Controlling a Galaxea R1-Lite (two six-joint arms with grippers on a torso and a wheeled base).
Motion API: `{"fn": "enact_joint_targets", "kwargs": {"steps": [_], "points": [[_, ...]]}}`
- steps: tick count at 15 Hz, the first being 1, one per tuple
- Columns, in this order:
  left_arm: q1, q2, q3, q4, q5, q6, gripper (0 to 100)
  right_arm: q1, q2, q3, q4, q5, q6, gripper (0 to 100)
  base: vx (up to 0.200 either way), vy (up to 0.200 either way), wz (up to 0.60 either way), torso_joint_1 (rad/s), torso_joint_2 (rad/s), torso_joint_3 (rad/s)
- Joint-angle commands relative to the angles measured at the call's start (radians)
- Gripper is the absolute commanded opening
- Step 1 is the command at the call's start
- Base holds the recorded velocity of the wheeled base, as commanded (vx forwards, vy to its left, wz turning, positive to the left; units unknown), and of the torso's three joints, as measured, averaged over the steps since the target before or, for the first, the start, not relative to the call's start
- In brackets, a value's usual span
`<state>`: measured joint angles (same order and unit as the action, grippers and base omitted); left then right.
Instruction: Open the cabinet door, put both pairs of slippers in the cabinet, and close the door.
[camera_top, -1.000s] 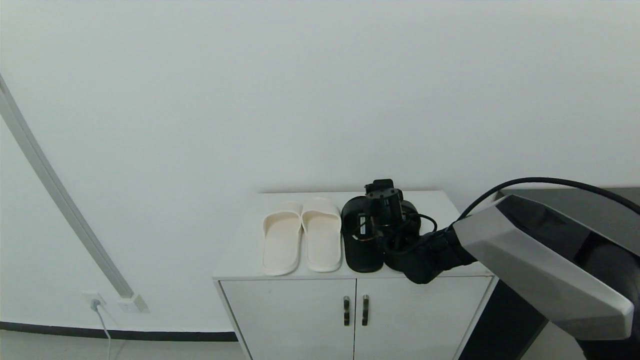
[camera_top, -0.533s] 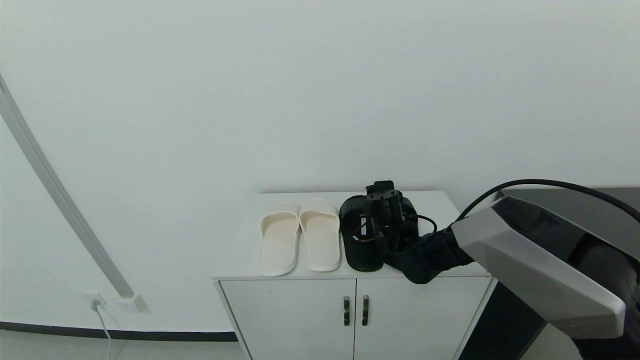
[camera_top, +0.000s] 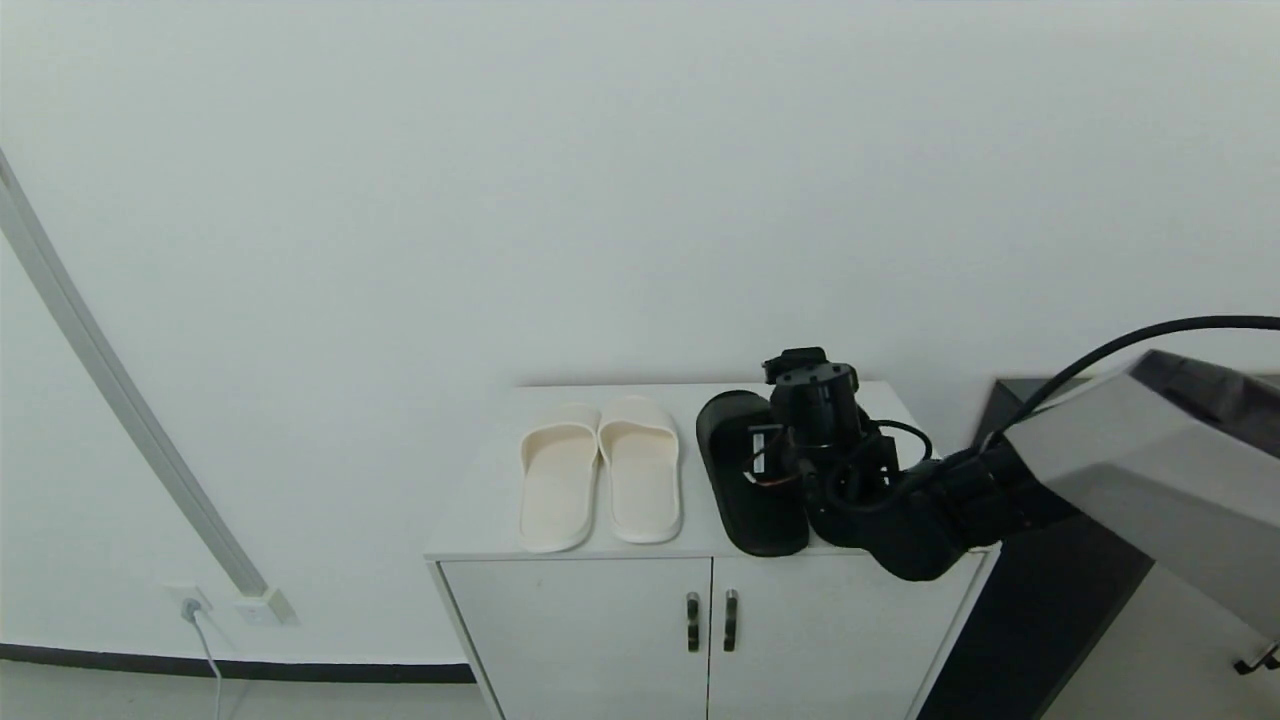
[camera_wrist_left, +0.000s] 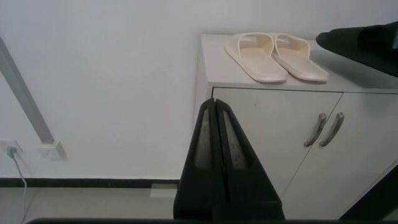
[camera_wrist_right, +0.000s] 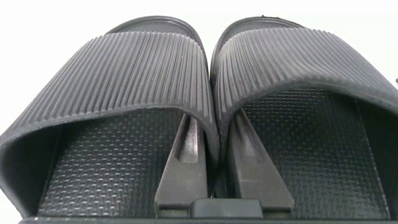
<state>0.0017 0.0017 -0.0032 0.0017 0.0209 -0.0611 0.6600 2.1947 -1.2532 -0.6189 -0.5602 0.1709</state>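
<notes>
two black slippers (camera_wrist_right: 140, 74), pinched in right claw (camera_wrist_right: 213, 127)

Ribbed black slippers (camera_wrist_right: 149, 68), cream slippers (camera_top: 600, 475), white cabinet (camera_top: 580, 630)

Left hand (camera_wrist_left: 215, 106) at lower centre of frame, fingers pressed together. Cream slippers (camera_wrist_left: 277, 56) sit side by side on the cabinet (camera_wrist_left: 261, 130) top, upper right; doors (camera_wrist_left: 348, 149) closed. Dark shape (camera_wrist_left: 364, 40) at right edge, possibly a black slipper.

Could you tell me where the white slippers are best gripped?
Probably the two adjoining inner walls of the white slippers, one finger in each footbed, from above at the heel end: they lie side by side, straps at the far end.
</notes>
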Motion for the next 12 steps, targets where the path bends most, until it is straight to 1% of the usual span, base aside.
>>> {"fn": "enact_joint_targets", "kwargs": {"steps": [1,4,9,10,11,12], "points": [[0.0,0.0,0.0,0.0,0.001,0.0,0,0.027,-0.201,0.198,-0.047,0.123,-0.024,0,0.0,0.0,0.0,0.0,0.0,0.0],[0.0,0.0,0.0,0.0,0.001,-0.002,0,0.049,-0.325,0.371,-0.114,0.295,-0.083,0,0.0,0.0,0.0,0.0,0.0,0.0],[0.0,-0.002,0.0,0.0,0.001,-0.005,0,0.063,-0.55,0.62,-0.13,0.761,-0.126,0,0.0,0.0,0.0,0.0,0.0,0.0],[0.0,-0.002,0.0,0.0,0.001,-0.005,0,0.063,-0.572,0.637,-0.13,0.816,-0.128,0,0.0,0.0,0.0,0.0,0.0,0.0],[0.0,0.0,0.0,0.0,0.001,-0.005,0,0.061,-0.582,0.646,-0.128,0.844,-0.128,0,0.0,0.0,0.0,0.0,0.0,0.0],[0.0,0.0,0.0,0.0,0.001,-0.005,0,0.061,-0.582,0.646,-0.128,0.844,-0.128,0,0.0,0.0,0.0,0.0,0.0,0.0]]}}
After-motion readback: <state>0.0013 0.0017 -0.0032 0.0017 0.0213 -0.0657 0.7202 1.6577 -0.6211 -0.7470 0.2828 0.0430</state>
